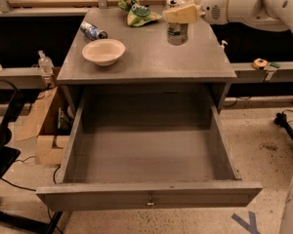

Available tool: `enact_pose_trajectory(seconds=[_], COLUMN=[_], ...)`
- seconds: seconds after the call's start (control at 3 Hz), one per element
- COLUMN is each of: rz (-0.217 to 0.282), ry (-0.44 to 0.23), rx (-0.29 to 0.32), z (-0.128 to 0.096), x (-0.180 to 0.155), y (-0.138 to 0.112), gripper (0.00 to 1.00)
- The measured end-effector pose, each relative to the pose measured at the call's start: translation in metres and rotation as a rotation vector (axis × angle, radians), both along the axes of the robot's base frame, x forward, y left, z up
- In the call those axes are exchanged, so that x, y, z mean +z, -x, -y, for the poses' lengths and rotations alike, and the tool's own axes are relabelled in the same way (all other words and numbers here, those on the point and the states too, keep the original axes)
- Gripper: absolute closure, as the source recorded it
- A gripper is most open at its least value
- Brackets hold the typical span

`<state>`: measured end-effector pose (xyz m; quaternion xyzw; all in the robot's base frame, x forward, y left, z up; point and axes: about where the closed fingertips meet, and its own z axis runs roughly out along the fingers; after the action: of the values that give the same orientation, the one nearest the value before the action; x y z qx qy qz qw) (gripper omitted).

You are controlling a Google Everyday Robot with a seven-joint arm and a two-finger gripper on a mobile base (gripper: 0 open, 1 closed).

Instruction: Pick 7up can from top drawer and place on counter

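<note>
While the white arm is reaching in from the right side of the camera view, its end effector (179, 15) is sitting over the back right part of the desk (146, 65) and gripping the 7up can (177, 33) around its upper half. One cream finger (183, 14) is crossing the front of the can just below the shiny top, so the end effector is closed around the can. The can is standing upright, its base held clear of the grey surface.

A cream bowl (103, 51) is resting toward the left edge, well apart from the can. Behind it, near the back left corner, a blue and silver can is lying on its side. A green snack bag (138, 13) is lying at the back edge, just left of the 7up can.

Below the front edge, the top drawer (147, 197) is hanging wide open – its grey floor and side walls are showing, and a small metal knob (150, 202) is sitting at the centre of its front panel. A cardboard box (43, 126) is standing on the floor beside the left edge.
</note>
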<state>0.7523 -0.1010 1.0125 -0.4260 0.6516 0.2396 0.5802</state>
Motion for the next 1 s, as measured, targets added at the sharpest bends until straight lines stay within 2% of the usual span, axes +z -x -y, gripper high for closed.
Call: enact_pose_trajectory(seconds=[0.33, 0.67, 1.0], rz=[0.019, -0.005, -0.058], ry=[-0.024, -0.061, -0.107], rx=[-0.055, -0.084, -0.098], z=[0.028, 0.048, 0.061], x=[-0.026, -0.068, -0.121], y=[-0.017, -0.031, -0.040], gripper=[1.00, 1.00, 1.00])
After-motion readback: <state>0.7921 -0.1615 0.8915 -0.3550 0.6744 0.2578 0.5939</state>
